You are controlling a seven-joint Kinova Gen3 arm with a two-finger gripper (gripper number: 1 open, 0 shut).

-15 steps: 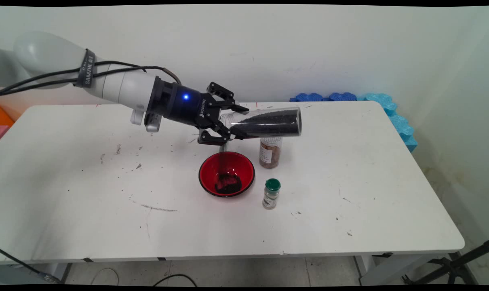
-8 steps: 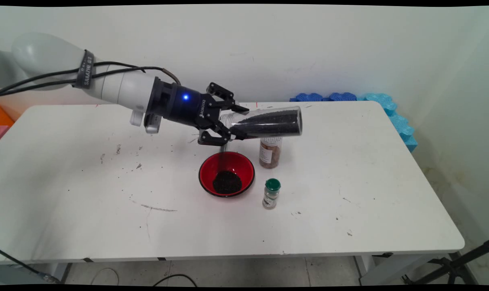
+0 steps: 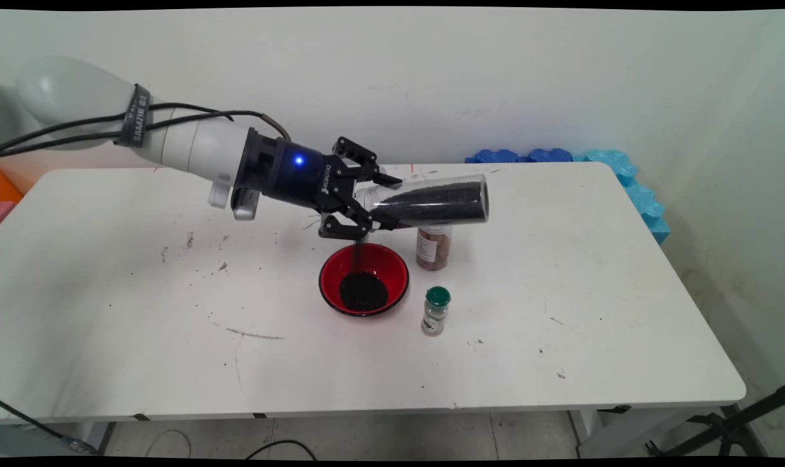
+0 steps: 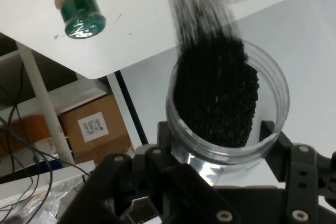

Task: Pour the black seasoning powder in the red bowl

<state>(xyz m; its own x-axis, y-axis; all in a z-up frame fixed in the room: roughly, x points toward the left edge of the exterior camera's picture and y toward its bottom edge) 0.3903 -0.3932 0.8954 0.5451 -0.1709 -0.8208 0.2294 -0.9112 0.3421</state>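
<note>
Jar (image 3: 431, 202) clamped sideways in hand (image 3: 374, 206), black grains falling into red bowl (image 3: 392, 272).

White lettering reading ROBOTIQ runs along the black body of the pincer (image 3: 373, 204), just behind its linkage. A black strap (image 3: 132, 113) farther back along the arm from the pincer carries pale letters, but they cannot be made out. The brown jar (image 3: 433, 245) just below the pincer's far end wears a label with print too small to read, and so does the green-capped shaker (image 3: 435, 311).
</note>
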